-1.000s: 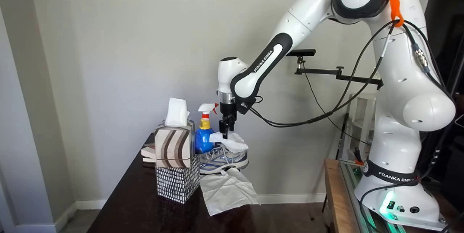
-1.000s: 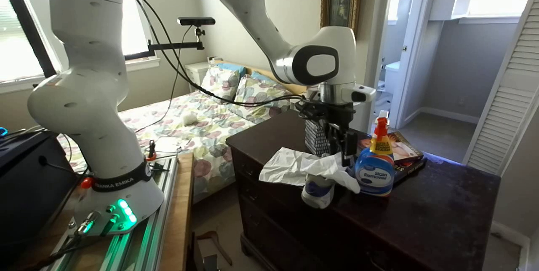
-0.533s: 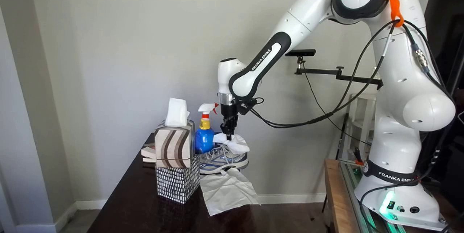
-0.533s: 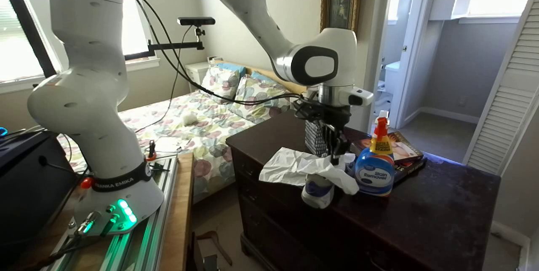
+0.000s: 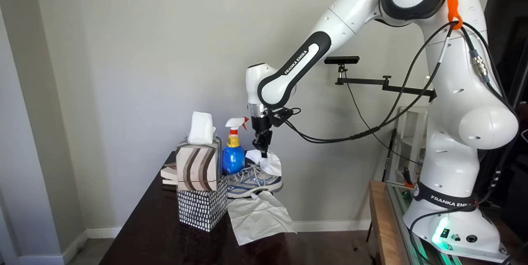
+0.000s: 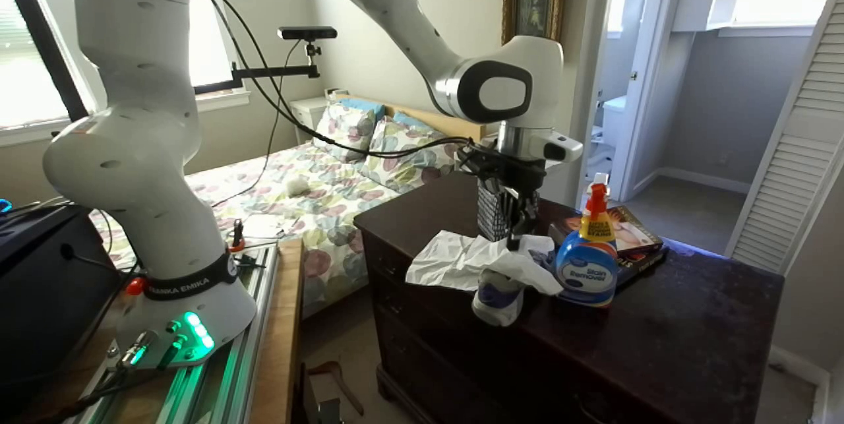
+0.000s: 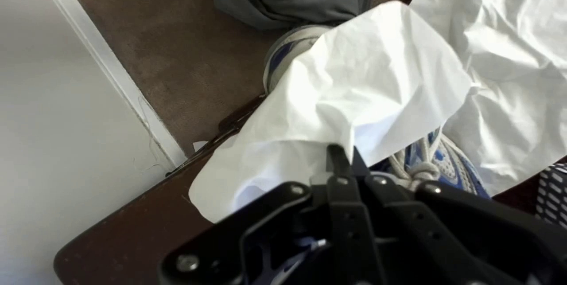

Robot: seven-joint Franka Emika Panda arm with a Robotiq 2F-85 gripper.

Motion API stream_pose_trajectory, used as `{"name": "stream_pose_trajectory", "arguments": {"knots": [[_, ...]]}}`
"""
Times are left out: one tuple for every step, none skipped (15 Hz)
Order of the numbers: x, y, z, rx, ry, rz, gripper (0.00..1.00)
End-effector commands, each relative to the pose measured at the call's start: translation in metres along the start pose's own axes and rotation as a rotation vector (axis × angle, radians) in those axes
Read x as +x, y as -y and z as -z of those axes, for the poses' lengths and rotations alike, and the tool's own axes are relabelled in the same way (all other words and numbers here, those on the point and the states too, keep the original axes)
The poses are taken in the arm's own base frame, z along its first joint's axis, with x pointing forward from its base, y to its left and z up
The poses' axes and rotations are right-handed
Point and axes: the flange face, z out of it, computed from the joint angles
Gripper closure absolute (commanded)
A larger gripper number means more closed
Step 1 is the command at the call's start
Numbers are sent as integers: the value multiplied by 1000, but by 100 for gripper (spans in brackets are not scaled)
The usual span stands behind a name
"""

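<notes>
Hand [image 7: 347, 156] | closed | pinching white sheet [image 7: 367, 81] | above laced sneaker [image 7: 449, 165]

forearm [image 5: 297, 62]: "FRANKA EMIKA" | base band [image 6: 188, 286]: "FRANKA EMIKA" | spray bottle [image 6: 585, 270]: "Stain Remover"

In an exterior view, the end effector [image 5: 264, 156] touches a white sheet [image 5: 273, 165] on the sport shoe [image 5: 251, 183]. To the left stand a spray bottle [image 5: 234, 159] and, nearer, a striped tissue box [image 5: 197, 167].
</notes>
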Motion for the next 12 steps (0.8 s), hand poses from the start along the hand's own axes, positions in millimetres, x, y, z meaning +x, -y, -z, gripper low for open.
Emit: {"name": "stream_pose_trajectory", "arguments": {"knots": [[2, 5, 4, 21, -25, -1, 100], [2, 7, 3, 20, -24, 2, 100], [1, 9, 2, 20, -15, 7, 100], [0, 11, 1, 20, -9, 10, 100], [0, 14, -2, 11, 1, 11, 100], [0, 15, -5, 5, 8, 14, 100], [-1, 17, -8, -3, 16, 18, 100], [-1, 18, -11, -8, 22, 20, 100], [-1, 18, -15, -10, 17, 21, 100], [-1, 19, -18, -4, 22, 23, 100], [0, 20, -22, -2, 18, 25, 100], [0, 21, -24, -1, 17, 25, 100]]}}
